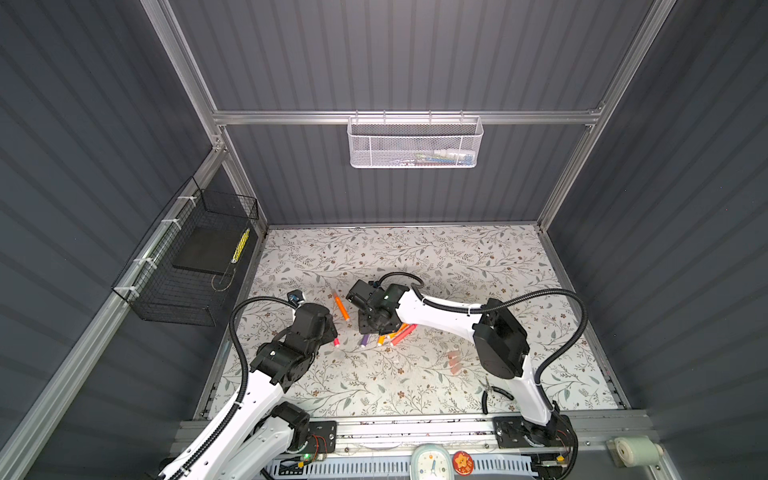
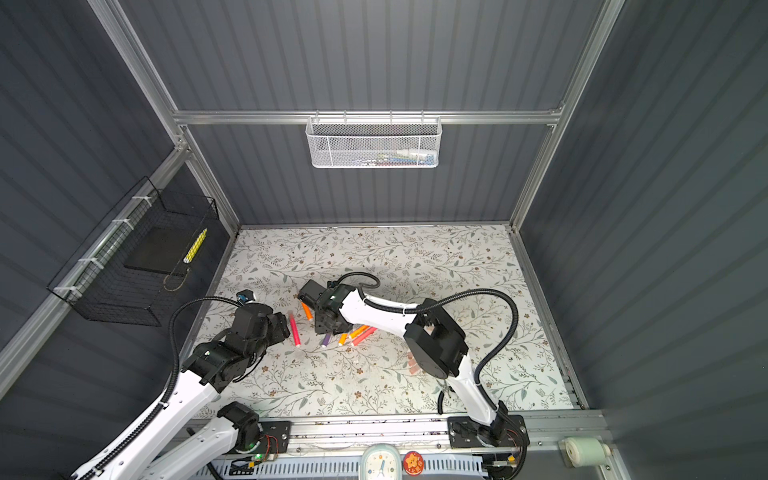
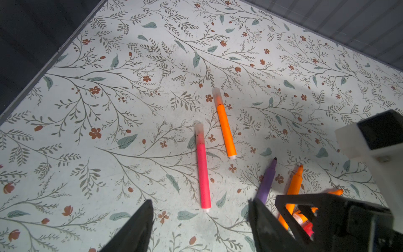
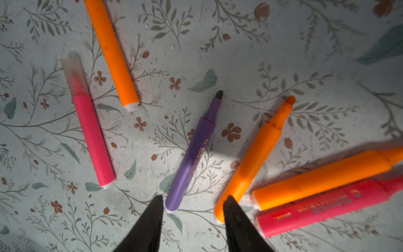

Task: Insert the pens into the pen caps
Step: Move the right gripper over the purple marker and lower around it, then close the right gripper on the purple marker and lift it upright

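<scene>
In the right wrist view my right gripper (image 4: 194, 197) is low over the table, its jaws apart. The white end of an uncapped purple pen (image 4: 194, 152) and the end of an uncapped orange pen (image 4: 255, 157) lie between its tips. Beside them lie another uncapped orange pen (image 4: 322, 179) and a pink one (image 4: 327, 205). My left gripper (image 3: 200, 204) stands open just left of a pink pen (image 3: 202, 174) that wears a pale cap (image 3: 199, 133). A capped orange pen (image 3: 224, 128) lies beyond it. Loose pen caps (image 1: 455, 361) lie right of the pile.
Black-handled pliers (image 1: 494, 390) lie near the right arm's base. A black wire basket (image 1: 187, 266) hangs on the left wall and a white mesh basket (image 1: 415, 145) on the back wall. The right arm (image 1: 440, 311) reaches across the floral table (image 1: 478, 257) above the pen pile.
</scene>
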Available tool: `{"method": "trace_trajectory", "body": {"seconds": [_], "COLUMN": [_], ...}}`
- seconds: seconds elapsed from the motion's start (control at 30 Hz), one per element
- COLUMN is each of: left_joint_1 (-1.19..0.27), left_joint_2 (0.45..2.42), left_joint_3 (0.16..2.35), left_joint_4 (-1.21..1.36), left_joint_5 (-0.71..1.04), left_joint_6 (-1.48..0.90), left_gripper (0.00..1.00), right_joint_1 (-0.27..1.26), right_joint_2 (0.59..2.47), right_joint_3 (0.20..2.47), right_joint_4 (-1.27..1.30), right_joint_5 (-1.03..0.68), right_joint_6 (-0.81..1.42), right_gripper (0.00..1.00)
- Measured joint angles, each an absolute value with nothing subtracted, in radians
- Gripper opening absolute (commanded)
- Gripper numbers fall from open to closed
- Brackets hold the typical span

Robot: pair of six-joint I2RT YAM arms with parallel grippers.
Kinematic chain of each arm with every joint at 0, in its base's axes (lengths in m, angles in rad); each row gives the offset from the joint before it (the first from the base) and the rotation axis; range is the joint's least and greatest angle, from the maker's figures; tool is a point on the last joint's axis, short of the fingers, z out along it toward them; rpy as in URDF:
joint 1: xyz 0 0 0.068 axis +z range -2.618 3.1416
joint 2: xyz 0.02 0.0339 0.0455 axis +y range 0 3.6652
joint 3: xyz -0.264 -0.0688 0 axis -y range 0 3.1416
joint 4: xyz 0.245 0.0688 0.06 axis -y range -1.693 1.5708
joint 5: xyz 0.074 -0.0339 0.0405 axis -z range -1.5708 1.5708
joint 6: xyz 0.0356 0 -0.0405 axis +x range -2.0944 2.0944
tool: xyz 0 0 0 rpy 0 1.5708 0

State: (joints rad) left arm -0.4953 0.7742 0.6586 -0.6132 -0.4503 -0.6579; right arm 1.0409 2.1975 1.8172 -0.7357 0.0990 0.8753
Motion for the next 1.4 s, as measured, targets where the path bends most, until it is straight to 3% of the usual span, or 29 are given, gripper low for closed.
{"method": "trace_trajectory", "body": {"seconds": [0.6,1.17,1.4], "left_joint_1": [-0.495,-0.495,-0.495], "left_joint_2": [0.730,0.737,0.732], "left_joint_3": [0.593,0.593,0.593], "left_joint_4": [-0.589,-0.575,-0.575], "left_joint_5": [-0.406,-0.386,-0.363], "left_joint_6": [-0.659,-0.664,-0.667], "left_gripper": [0.73,0.72,0.72], "right_joint_1": [1.008,1.006,1.006], "right_joint_2": [2.351,2.365,2.370], "right_joint_3": [1.934,1.943,1.944], "right_joint_4": [-0.786,-0.756,-0.736], "right_joint_5": [0.119,0.116,0.120], "right_joint_6": [0.852,0.853,0.863], "right_gripper": [0.41,0.28,0.16]}}
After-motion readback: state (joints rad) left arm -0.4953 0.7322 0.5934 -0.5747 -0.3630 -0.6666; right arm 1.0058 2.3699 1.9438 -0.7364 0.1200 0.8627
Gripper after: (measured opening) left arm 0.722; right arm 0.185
